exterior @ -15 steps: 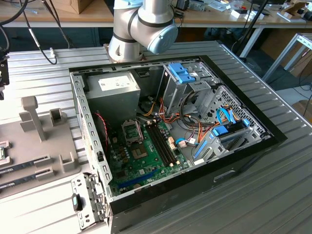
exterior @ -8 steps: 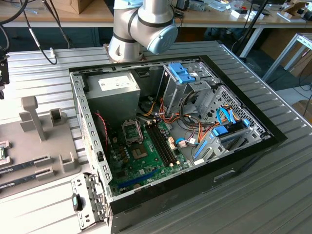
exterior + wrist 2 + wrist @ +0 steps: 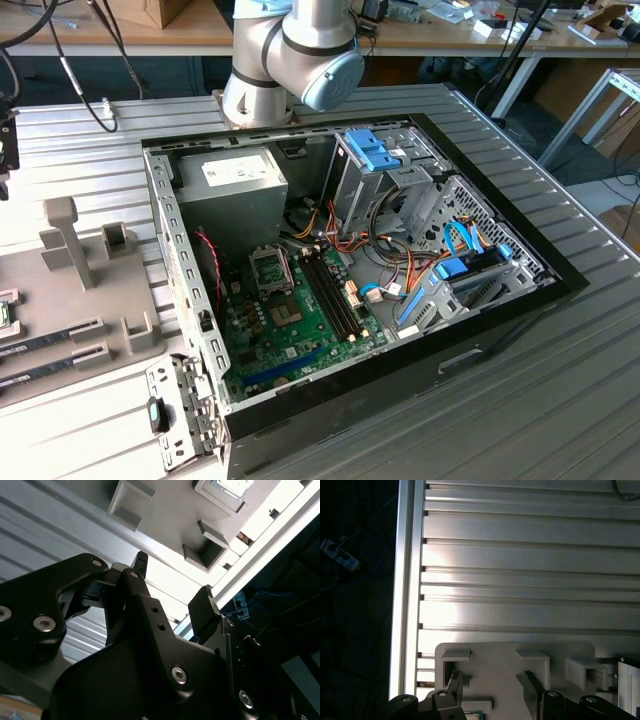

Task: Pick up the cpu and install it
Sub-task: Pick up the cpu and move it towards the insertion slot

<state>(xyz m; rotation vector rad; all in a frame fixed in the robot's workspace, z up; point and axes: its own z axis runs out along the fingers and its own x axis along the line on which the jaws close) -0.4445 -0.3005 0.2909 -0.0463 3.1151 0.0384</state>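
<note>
My gripper (image 3: 172, 582) is open, its two black fingers spread apart above a grey plastic fixture (image 3: 170, 510) on the ribbed metal table. The cpu (image 3: 231, 486), a silvery square in a raised frame of the fixture, lies beyond the fingertips in the second wrist view. In the first wrist view the gripper (image 3: 492, 680) hangs over the same fixture (image 3: 512, 667), and a corner of the cpu (image 3: 472, 714) with its green rim shows beside one finger (image 3: 454, 679). In the exterior view the motherboard's empty socket (image 3: 270, 268) lies open inside the computer case (image 3: 350, 250).
The fixture (image 3: 90, 300) sits at the exterior view's left and holds two memory sticks (image 3: 55, 338) and upright posts (image 3: 65, 235). The case's metal side wall (image 3: 175, 270) rises between fixture and motherboard. Drive cages (image 3: 390, 170) and cables fill the case's far side. The table edge (image 3: 402, 590) runs near the fixture.
</note>
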